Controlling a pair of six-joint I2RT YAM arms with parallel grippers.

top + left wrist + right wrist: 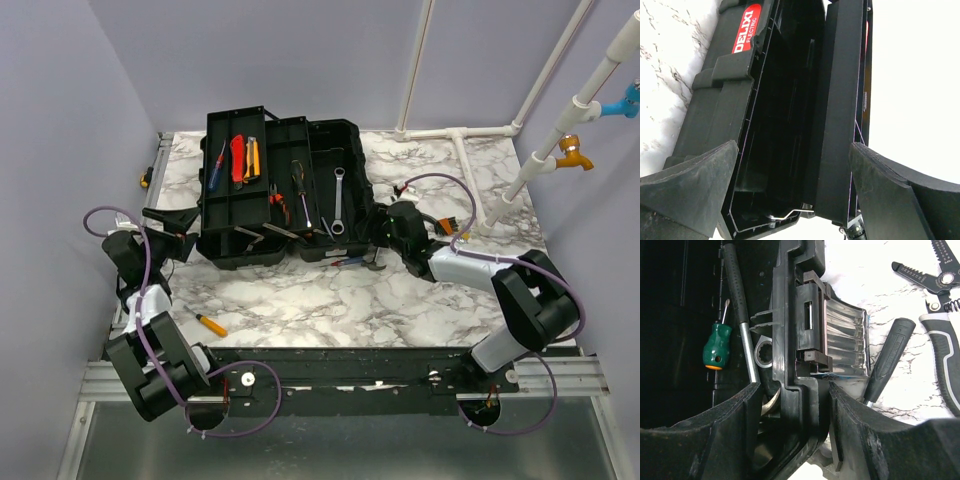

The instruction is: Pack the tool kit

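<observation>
The black toolbox (355,135) lies open at the middle back, and its tray (215,215) is swung out to the left. The tray carries a blue screwdriver (217,165) and red and yellow tools. Pliers (278,205), a screwdriver and a wrench (338,200) lie in the box. My right gripper (378,240) (794,390) stands open astride the box's right wall, one finger inside and one outside by the translucent latch (842,337). My left gripper (180,222) (792,146) is wide open at the box's left end (715,100), holding nothing.
An orange-handled screwdriver (210,324) lies on the marble near my left arm. Wire strippers (940,315) and a black-handled tool (890,355) lie outside the box by my right gripper. A green screwdriver (716,345) is inside. White pipes (460,135) stand at back right.
</observation>
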